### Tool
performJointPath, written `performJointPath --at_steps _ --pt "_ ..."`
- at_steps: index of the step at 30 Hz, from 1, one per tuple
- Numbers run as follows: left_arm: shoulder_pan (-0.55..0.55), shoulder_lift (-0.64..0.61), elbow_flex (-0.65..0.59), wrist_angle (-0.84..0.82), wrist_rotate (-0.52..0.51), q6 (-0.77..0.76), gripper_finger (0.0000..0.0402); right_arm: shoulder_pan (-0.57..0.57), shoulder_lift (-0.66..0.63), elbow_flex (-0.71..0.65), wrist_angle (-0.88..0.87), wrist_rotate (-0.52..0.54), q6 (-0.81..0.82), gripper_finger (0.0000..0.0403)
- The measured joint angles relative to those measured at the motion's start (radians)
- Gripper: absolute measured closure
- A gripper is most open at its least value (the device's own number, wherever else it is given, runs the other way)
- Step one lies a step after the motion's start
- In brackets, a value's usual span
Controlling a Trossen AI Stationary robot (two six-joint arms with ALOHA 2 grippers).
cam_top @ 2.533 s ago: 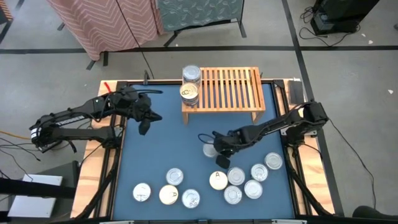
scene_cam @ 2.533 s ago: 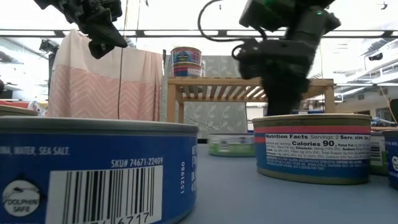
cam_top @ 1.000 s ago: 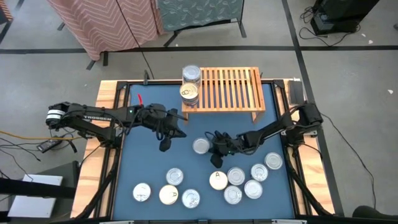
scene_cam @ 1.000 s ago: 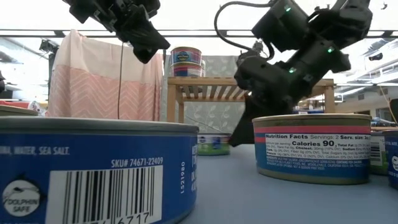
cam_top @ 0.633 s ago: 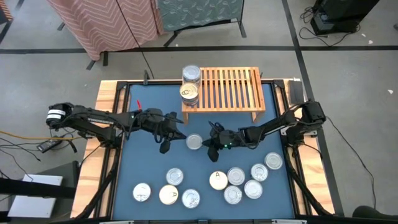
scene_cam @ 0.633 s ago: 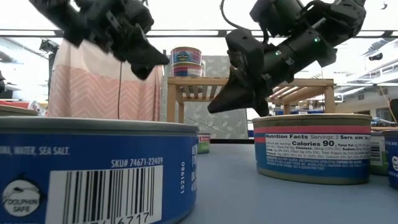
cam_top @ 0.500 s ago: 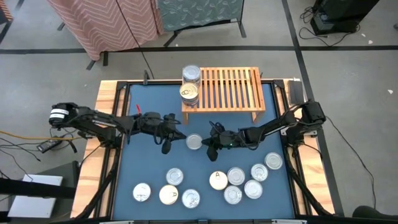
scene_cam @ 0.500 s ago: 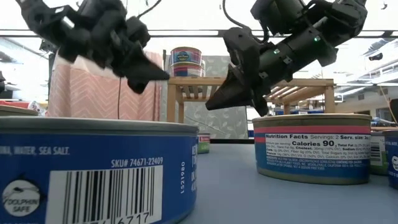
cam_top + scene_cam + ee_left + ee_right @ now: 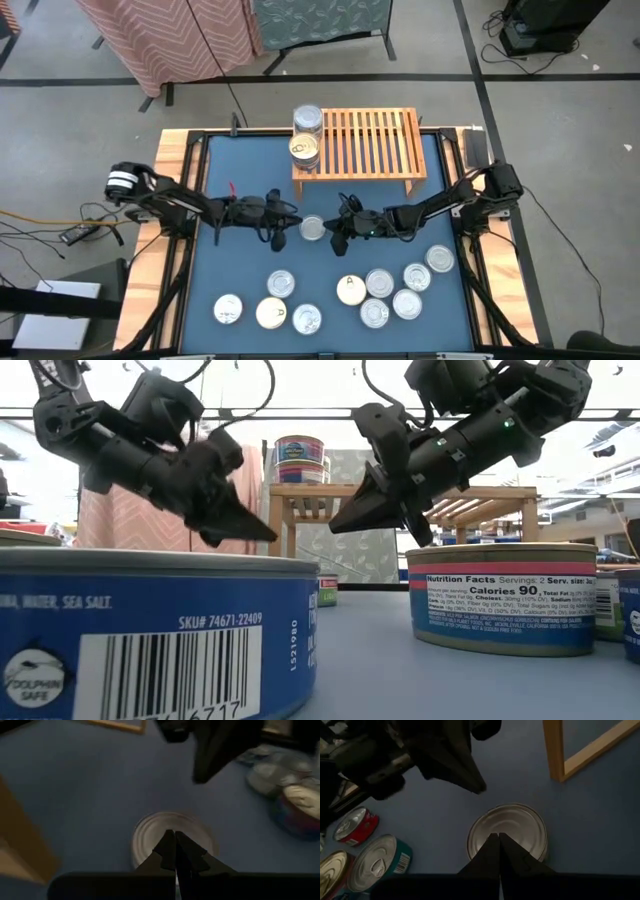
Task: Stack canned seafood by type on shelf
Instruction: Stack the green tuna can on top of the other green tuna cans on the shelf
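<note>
- Tin (image 9: 313,228) of interest, a silver-topped one, lies flat on the blue table (image 9: 240,270), just in front of the shelf (image 9: 362,143) and apart from every other tin.
- It is flanked by both arms: the left pincer (image 9: 279,236) is held just to its left, the right pincer (image 9: 337,240) just to its right, each with its fingers pressed together and nothing held.
- From both wrist views the tin is seen right past the shut fingertips, so each pincer is judged to be aimed at it but not gripping it.
- A grasp is judged to need one pincer opened wide before it is lowered over the rim; the other arm would best be drawn clear so that the two do not collide.
- The tin is low and smooth, so a firm hold across its full width is advised, or it may slide on the table.
- Two stacks (image 9: 306,135) are already on the left end of the shelf; the label should be matched before a stack is chosen.
- The remaining tins (image 9: 390,290) are grouped near the front of the table, well apart from this one.
</note>
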Motion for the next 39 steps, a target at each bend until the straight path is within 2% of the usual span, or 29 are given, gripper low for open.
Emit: performJointPath --at_steps 6,10,18,22,26,34,37,39 --pt "-0.019 0.108 -0.001 0.121 -0.006 -0.016 0.0401 0.000 0.000 0.000 0.002 0.000 0.006 0.0403" --pt "-0.025 0.146 -0.001 0.143 -0.005 -0.033 0.0401 0.000 0.000 0.000 0.004 0.000 0.010 0.0403" --pt "-0.027 0.151 -0.001 0.066 -0.005 -0.074 0.0401 0.000 0.000 0.000 -0.028 -0.011 0.051 0.0398" --pt "-0.038 0.150 0.000 0.050 -0.027 -0.068 0.0401 0.001 0.000 0.000 -0.100 -0.027 0.137 0.0378" --pt "-0.050 0.150 0.000 0.043 -0.039 -0.069 0.0401 0.003 0.001 0.000 -0.119 -0.063 0.209 0.0318" --pt "-0.058 0.151 -0.001 0.015 -0.067 -0.084 0.0401 -0.001 0.001 0.000 -0.124 -0.067 0.449 0.0127" --pt "-0.059 0.157 -0.001 0.017 -0.076 -0.082 0.0401 -0.006 0.001 0.000 -0.124 -0.069 0.522 0.0087" --pt "-0.059 0.157 -0.001 0.017 -0.076 -0.084 0.0401 -0.007 0.001 0.000 -0.123 -0.057 0.542 0.0078"
